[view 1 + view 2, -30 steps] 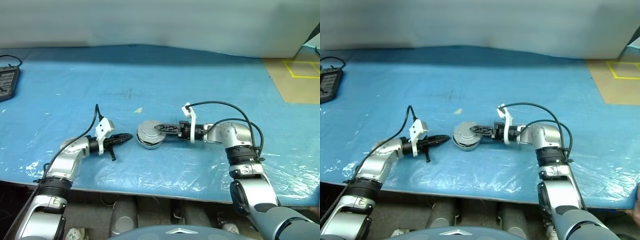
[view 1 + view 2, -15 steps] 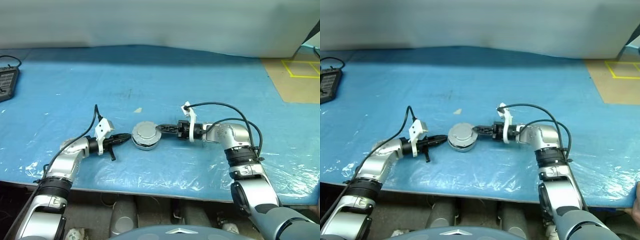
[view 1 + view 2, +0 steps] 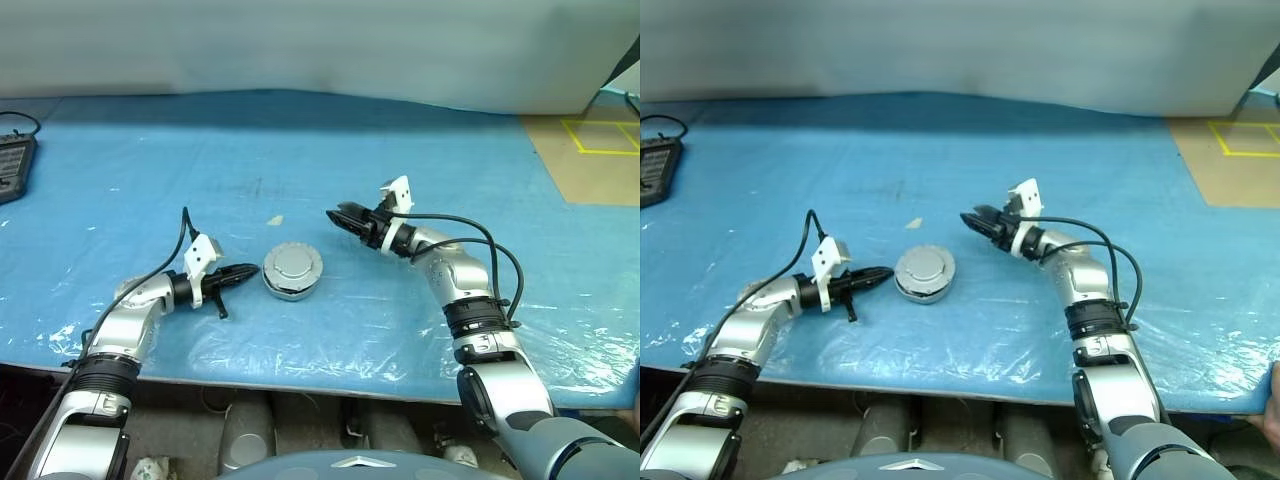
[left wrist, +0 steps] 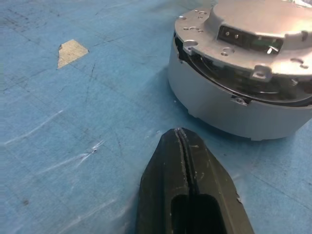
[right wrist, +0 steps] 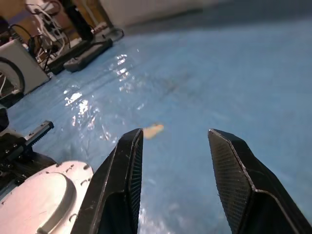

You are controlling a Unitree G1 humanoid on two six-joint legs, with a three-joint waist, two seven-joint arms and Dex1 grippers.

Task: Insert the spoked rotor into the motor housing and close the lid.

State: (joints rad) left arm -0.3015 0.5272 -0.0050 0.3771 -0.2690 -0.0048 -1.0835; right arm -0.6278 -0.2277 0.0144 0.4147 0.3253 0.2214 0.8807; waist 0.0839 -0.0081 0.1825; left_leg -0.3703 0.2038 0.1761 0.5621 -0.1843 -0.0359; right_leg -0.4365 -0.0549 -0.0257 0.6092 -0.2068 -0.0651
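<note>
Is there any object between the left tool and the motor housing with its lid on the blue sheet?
Nothing visible stands between them. The left tool, shut, points at the motor housing, which carries the lid on top, with a short stretch of bare blue sheet between. A small pale scrap lies off to the side, out of the way.

Even, bright overhead light. White glare streaks the plastic-covered desk [image 3: 330, 340] along its near edge, toward 6 o'clock. Shadows soft and short. The far wall looks hazy; wrist views sharp.
</note>
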